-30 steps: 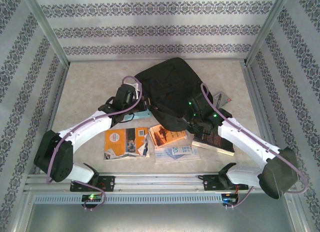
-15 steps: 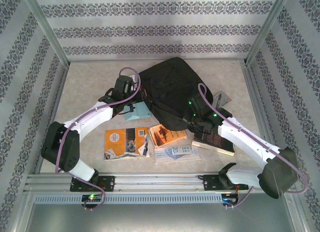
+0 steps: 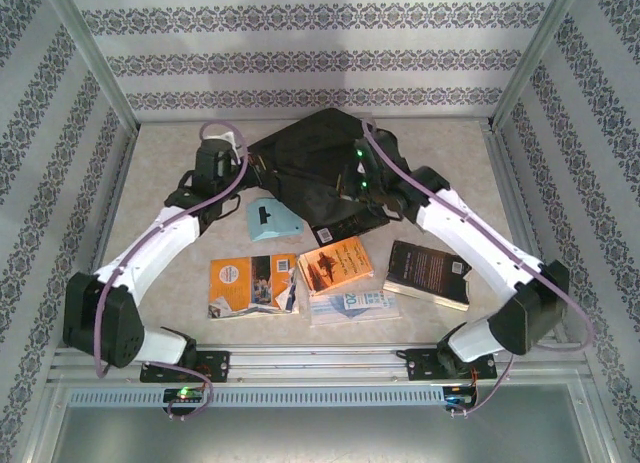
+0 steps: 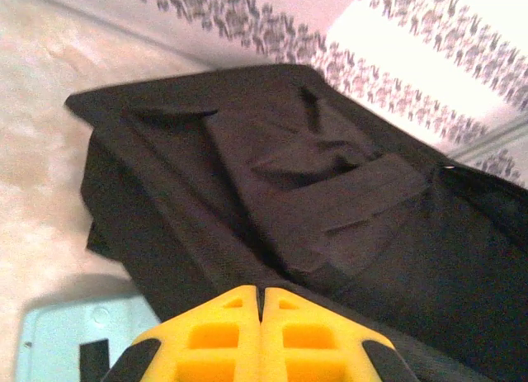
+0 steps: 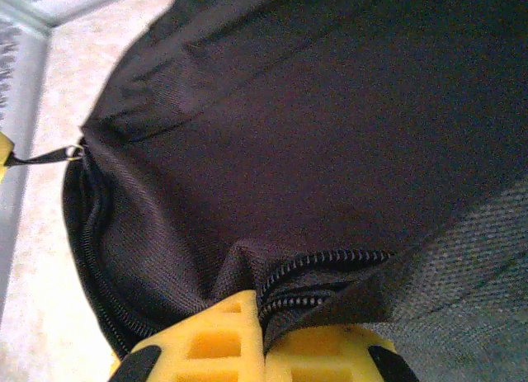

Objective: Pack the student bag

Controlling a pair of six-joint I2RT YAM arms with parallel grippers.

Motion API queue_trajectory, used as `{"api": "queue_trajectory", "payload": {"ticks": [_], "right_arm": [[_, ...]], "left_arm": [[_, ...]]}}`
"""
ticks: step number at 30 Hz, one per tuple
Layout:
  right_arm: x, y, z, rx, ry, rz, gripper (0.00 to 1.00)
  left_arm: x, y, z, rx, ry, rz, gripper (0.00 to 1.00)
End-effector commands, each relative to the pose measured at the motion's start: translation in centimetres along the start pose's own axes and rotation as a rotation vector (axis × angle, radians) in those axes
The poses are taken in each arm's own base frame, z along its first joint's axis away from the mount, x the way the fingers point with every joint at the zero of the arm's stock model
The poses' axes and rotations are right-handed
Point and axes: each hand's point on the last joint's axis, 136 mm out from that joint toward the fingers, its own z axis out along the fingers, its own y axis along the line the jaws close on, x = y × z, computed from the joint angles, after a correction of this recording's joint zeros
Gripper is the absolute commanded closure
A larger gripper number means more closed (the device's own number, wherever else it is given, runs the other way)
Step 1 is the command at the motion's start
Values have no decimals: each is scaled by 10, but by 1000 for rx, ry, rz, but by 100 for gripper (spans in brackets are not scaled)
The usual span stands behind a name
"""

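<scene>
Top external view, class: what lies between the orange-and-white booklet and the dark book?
An orange book, overlapping a pale booklet marked 20, lies between them in the top external view.

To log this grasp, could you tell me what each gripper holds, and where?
The right gripper pinches the large black fabric backpack at its zip edge; left gripper shut, hold unclear.

One black student bag [image 3: 305, 163], far centre of table [image 3: 160, 148], left gripper [image 3: 247, 165] at its left corner, right gripper [image 3: 348, 191] on its right edge. Nearer: pale-blue item [image 3: 272, 221], orange-and-white booklet [image 3: 250, 286], orange book [image 3: 335, 266] overlapping a pale booklet [image 3: 355, 303], black book [image 3: 428, 274].
</scene>
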Motion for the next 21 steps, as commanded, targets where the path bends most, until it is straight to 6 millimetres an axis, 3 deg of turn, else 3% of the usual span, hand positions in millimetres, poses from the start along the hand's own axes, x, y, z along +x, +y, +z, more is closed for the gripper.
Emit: {"api": "queue_trajectory", "payload": {"ticks": [1, 4, 9, 12, 14, 16, 18, 21], "right_arm": [[-12, 45, 9, -156, 14, -172, 100], [-21, 62, 31, -197, 38, -209, 100], [-21, 75, 90, -207, 116, -231, 100], [-20, 70, 127, -170, 142, -226, 87], [-21, 65, 144, -137, 149, -224, 66], [-22, 63, 151, -116, 140, -226, 49], [-24, 67, 146, -99, 106, -262, 38], [-26, 70, 128, -56, 54, -337, 32]], "left_arm": [[-31, 8, -27, -44, -89, 6, 100], [-37, 25, -40, -86, -125, -12, 100], [-41, 62, -57, -181, -179, -52, 100], [-34, 82, -52, -218, -169, -106, 100], [-26, 92, -42, -225, -146, -144, 100], [-17, 103, -30, -227, -115, -189, 100], [-10, 115, -17, -235, -87, -229, 100], [-6, 126, -2, -238, -68, -259, 100]]}}
